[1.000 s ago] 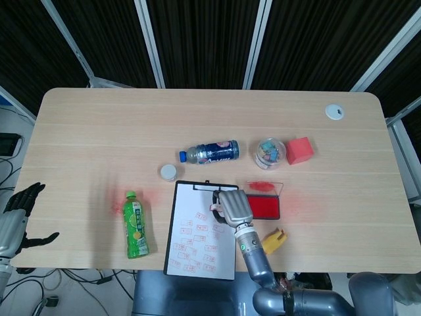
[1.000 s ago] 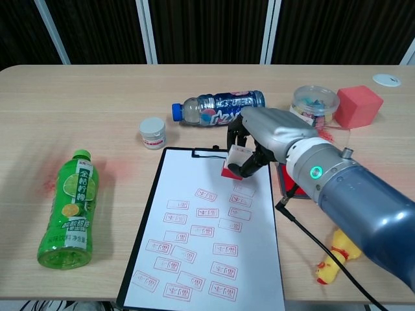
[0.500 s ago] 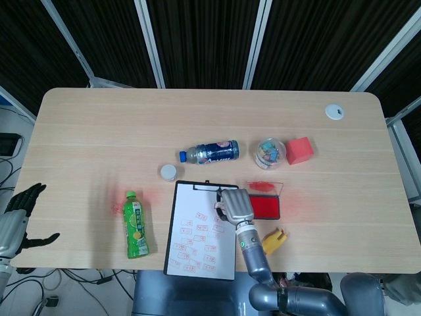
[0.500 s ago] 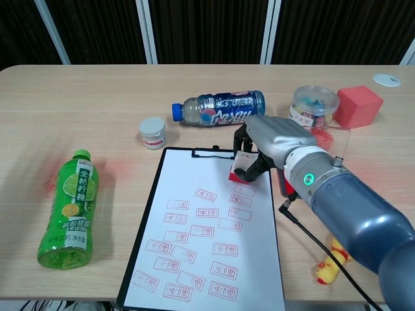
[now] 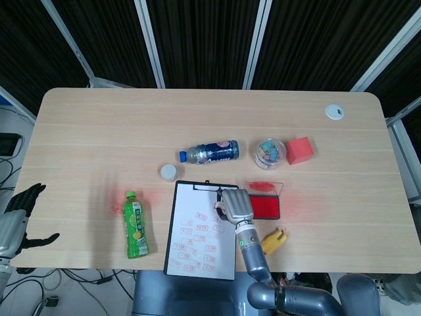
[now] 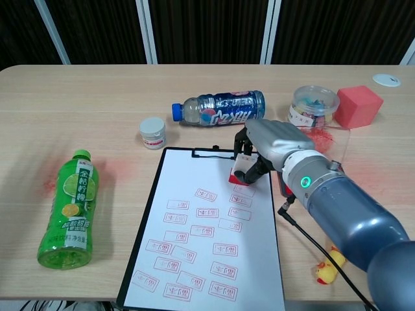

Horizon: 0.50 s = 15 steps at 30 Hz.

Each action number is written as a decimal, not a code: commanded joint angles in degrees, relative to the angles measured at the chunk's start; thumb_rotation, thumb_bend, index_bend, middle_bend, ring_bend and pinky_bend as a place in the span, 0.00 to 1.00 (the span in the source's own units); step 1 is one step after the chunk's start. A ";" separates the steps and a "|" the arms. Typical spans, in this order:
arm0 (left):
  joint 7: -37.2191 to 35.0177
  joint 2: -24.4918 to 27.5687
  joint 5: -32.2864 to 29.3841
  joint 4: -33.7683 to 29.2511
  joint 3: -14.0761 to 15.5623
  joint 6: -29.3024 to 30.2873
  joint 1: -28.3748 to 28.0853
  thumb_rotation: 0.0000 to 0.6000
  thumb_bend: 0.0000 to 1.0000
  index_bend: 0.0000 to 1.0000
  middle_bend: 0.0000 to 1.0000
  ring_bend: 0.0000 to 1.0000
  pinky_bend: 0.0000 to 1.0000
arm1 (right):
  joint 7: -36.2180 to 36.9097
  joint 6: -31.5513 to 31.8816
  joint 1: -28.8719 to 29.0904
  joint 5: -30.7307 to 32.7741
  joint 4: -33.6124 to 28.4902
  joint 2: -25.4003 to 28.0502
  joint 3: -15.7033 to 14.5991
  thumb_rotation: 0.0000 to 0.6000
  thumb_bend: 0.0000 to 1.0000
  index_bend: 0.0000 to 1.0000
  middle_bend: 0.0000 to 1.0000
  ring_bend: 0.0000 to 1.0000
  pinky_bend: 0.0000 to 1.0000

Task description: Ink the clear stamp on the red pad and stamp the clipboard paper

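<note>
Fingers [image 6: 249,170] of the right hand [image 6: 272,146] are closed on the clear stamp [image 6: 239,170], which is pressed onto the clipboard paper [image 6: 207,227] directly beneath them. Stamping appears under way; a straight lift is called for next.

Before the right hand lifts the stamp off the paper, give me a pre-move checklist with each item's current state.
1. Stamp held by the right hand: ok, fingers wrap it.
2. Stamp base down on the clipboard paper: appears ok; full contact cannot tell.
3. Landing spot free of earlier prints: cannot tell, the hand hides it; many prints lie just below.
4. Clipboard flat on the table: ok.
5. Red pad open beside the clipboard for re-inking: ok.
6. Left hand away from the work: ok, at the table's left edge, holding nothing.
</note>
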 commanded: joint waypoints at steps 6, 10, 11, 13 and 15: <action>-0.12 0.10 0.03 -0.05 0.04 -0.12 -0.05 1.00 0.01 0.00 0.00 0.00 0.00 | -0.44 -0.42 0.19 0.53 1.03 -0.51 0.35 1.00 0.64 0.97 0.84 0.88 0.88; -0.18 0.15 -0.04 -0.13 0.05 -0.15 -0.05 1.00 0.01 0.00 0.00 0.00 0.00 | -0.87 -0.72 0.19 0.97 1.27 -0.66 0.30 1.00 0.64 0.97 0.84 0.88 0.88; -0.18 0.16 -0.06 -0.13 0.05 -0.18 -0.06 1.00 0.01 0.00 0.00 0.00 0.00 | -0.97 -0.78 0.18 1.08 1.29 -0.70 0.30 1.00 0.64 0.97 0.84 0.88 0.88; -0.15 0.16 -0.05 -0.11 0.08 -0.21 -0.07 1.00 0.01 0.00 0.00 0.00 0.00 | -1.12 -0.86 0.17 1.24 1.41 -0.80 0.26 1.00 0.64 0.97 0.84 0.88 0.88; -0.16 0.17 -0.03 -0.13 0.07 -0.20 -0.08 1.00 0.01 0.00 0.00 0.00 0.00 | -1.24 -0.93 0.16 1.40 1.57 -0.95 0.25 1.00 0.64 0.97 0.84 0.88 0.88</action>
